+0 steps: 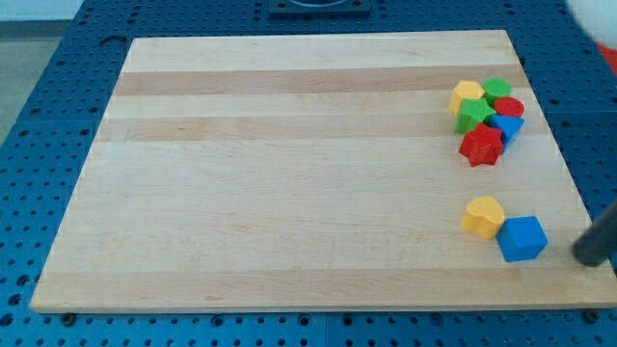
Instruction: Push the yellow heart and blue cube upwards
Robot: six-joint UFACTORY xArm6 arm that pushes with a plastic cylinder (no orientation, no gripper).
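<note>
Yellow heart [483,216] and blue cube [523,238] touching, near worktop [289,193] lower right. My tip [587,258] just right of cube, apart. No pincer on rod; nothing held. Above, well apart: cluster of yellow [468,93], green [497,89], green star [471,115], red [510,107], blue [508,126], red star [481,146] blocks.

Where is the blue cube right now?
The blue cube sits near the board's bottom right corner, touching the yellow heart on its upper left, with my tip just to its right.

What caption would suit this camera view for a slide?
My tip sits right of the blue cube and yellow heart, below a cluster of blocks.
</note>
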